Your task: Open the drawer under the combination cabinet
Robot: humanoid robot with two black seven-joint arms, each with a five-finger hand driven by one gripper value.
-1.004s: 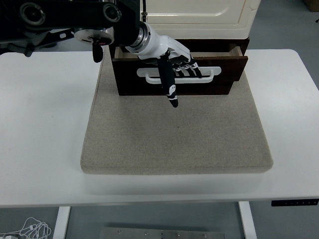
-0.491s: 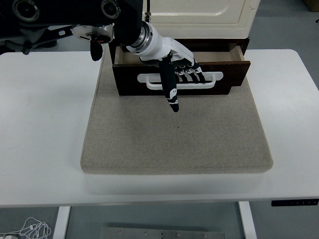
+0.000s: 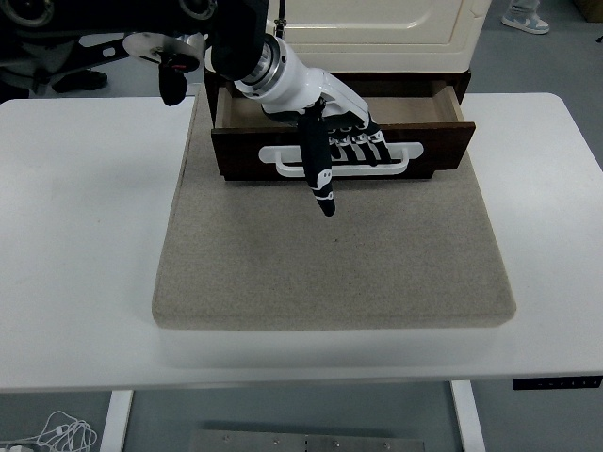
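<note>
A dark brown wooden drawer (image 3: 433, 141) with a white bar handle (image 3: 405, 149) juts out from under a cream cabinet (image 3: 377, 24) at the back of the table. Its tan inside shows behind the front panel. My left hand (image 3: 344, 141) reaches in from the upper left, with four fingers curled through the handle. Its thumb (image 3: 318, 174) points down over the drawer front onto the mat side. The right arm does not show.
The cabinet and drawer stand on a beige felt mat (image 3: 334, 273) on the white table (image 3: 85, 245). The black left arm (image 3: 132, 28) fills the upper left. Grey floor lies beyond the table; a shoe (image 3: 525, 19) shows at the top right.
The drawer has slid further out toward me with my left hand hooked in its handle; more of its inside shows now.
</note>
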